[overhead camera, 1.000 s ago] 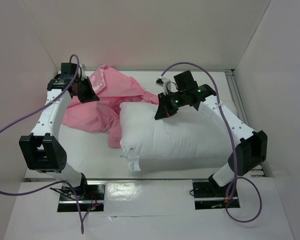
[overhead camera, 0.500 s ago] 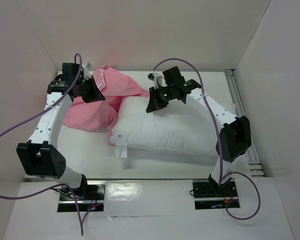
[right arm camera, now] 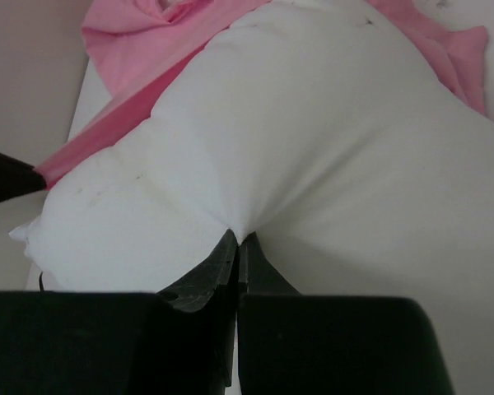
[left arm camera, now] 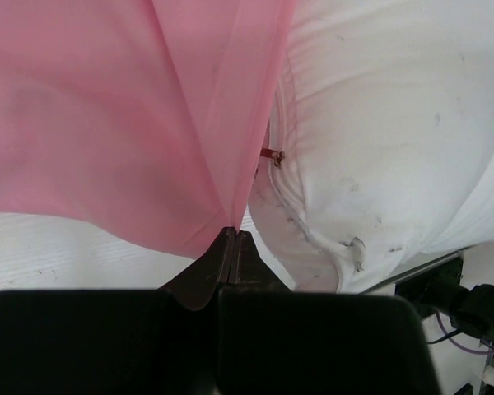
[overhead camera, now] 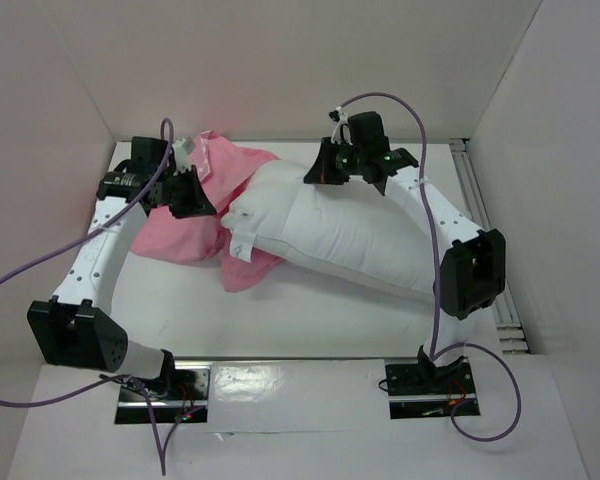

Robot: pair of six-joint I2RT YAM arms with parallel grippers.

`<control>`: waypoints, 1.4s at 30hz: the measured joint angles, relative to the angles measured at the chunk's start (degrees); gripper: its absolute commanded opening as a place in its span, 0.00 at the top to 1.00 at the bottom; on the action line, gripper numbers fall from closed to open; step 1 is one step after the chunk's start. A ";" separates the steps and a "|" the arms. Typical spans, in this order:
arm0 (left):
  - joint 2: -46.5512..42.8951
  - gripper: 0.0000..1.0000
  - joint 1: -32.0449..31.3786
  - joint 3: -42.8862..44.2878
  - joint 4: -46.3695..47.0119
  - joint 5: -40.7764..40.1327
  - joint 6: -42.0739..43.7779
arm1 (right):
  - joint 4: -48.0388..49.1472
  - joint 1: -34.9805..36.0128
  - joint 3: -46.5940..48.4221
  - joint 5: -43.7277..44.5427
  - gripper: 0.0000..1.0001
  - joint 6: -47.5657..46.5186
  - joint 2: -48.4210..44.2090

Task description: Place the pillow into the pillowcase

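Note:
The white pillow [overhead camera: 350, 235] lies slanted across the table, its left end with the small tag [overhead camera: 243, 250] raised over the pink pillowcase [overhead camera: 185, 232]. My right gripper [overhead camera: 318, 172] is shut on a pinch of the pillow's fabric near its far left end; the pillow [right arm camera: 296, 148] bunches at the fingertips [right arm camera: 238, 239]. My left gripper [overhead camera: 202, 200] is shut on an edge of the pillowcase [left arm camera: 132, 123] and holds it up beside the pillow's end [left arm camera: 387, 123]. The pink cloth lies partly under the pillow.
White walls enclose the table at the back, left and right. A metal rail [overhead camera: 480, 200] runs along the right edge. Purple cables [overhead camera: 40, 265] loop from both arms.
My right gripper has carried the pillow's left end back, over the pillowcase. My left gripper has moved right and forward with the pink cloth.

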 measured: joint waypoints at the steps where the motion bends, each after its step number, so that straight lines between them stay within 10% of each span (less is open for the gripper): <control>1: 0.07 1.00 -0.39 0.04 -0.20 0.00 0.28 | 0.59 0.02 0.00 0.66 1.00 0.50 0.17; 9: 1.68 1.00 -2.43 1.88 -1.11 0.04 0.81 | 5.05 1.27 0.02 7.28 0.96 5.20 5.68; 10: 1.77 1.00 -2.43 2.29 -1.33 0.02 0.83 | 5.35 1.75 0.20 8.09 0.69 5.68 6.47; 14: 1.90 1.00 -2.43 5.20 -2.82 -0.57 0.50 | 5.07 5.38 3.50 14.58 0.16 4.59 8.74; 22: 7.02 1.00 -2.12 13.20 -5.44 -4.66 -1.14 | 3.82 17.70 -1.44 30.69 0.00 -4.66 0.50; 36: 10.10 1.00 -1.16 13.46 -6.01 -5.88 -2.73 | 7.76 41.81 -17.40 45.44 0.00 -27.67 -5.90; 39: 10.10 1.00 -1.09 12.90 -5.97 -6.10 -2.78 | 9.94 41.79 -17.40 45.66 0.27 -29.94 -4.59; 40: 10.01 1.00 -0.98 12.50 -5.90 -6.12 -2.78 | 10.97 41.40 -17.38 45.88 0.71 -30.34 -3.85; 42: 9.88 1.00 -0.83 11.72 -5.97 -6.19 -2.78 | 12.07 40.61 -16.98 46.18 1.00 -30.49 -1.77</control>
